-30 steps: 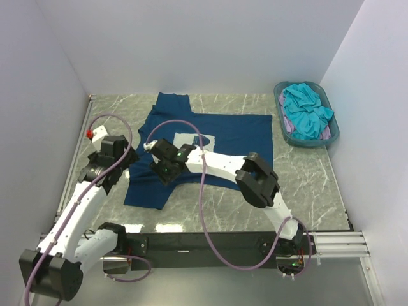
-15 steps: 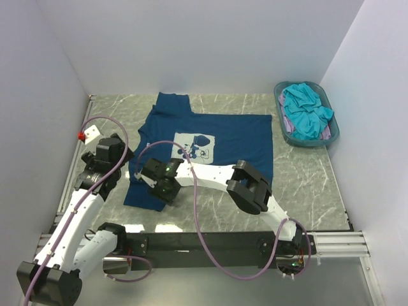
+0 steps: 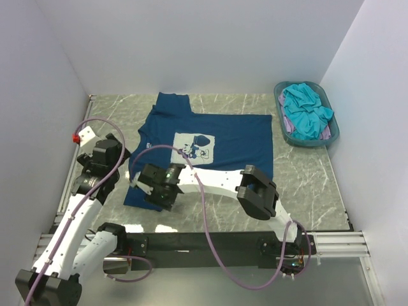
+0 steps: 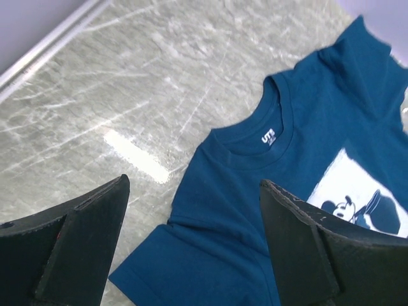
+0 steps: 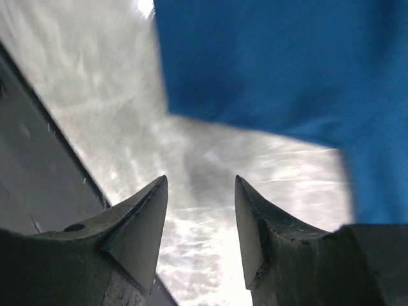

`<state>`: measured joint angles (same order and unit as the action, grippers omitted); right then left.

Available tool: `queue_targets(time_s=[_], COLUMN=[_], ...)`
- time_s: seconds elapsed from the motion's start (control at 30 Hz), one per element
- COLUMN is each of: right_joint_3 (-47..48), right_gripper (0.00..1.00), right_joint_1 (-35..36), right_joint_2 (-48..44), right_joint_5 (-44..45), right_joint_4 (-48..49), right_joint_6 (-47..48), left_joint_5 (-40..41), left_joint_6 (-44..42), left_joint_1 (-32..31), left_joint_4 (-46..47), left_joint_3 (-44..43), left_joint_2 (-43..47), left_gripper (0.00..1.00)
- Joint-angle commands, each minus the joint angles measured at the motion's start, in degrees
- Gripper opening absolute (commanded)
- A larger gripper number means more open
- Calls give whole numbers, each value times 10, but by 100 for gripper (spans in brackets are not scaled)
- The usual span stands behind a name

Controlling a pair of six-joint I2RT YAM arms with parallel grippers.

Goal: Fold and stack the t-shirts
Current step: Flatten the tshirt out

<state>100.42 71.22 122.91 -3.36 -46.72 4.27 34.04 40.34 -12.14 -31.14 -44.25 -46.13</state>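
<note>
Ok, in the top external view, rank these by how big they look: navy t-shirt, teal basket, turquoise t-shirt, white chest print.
1. navy t-shirt, spread flat
2. teal basket
3. turquoise t-shirt, bunched inside the basket
4. white chest print

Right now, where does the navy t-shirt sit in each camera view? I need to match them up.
Top external: the navy t-shirt lies spread flat mid-table, white chest print up.
Left wrist: the shirt fills the right half, collar near the centre, print at the right edge.
Right wrist: blurred blue cloth across the top and right.
Shared landmark: the grey marbled table borders the shirt in all three.
</note>
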Motion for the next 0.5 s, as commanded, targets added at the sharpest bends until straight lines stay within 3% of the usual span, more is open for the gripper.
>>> queue_targets(time_s=[0.0, 0.2, 0.47], right_joint_3=[37, 136, 152], right_gripper=[53, 52, 52], right_joint_1=[-20, -32, -39], right_joint_2=[-36, 50, 101], right_joint_5=[33, 73, 85], right_joint_4=[71, 68, 100], right_joint_6=[-18, -2, 13], left_joint_5=[26, 26, 11], left_joint_6=[15, 18, 15], left_joint_1=[6, 20, 31], left_joint_4=[5, 7, 13], left_joint_3=[2, 2, 5], left_joint_2=[22, 25, 25], left_gripper=[89, 89, 89])
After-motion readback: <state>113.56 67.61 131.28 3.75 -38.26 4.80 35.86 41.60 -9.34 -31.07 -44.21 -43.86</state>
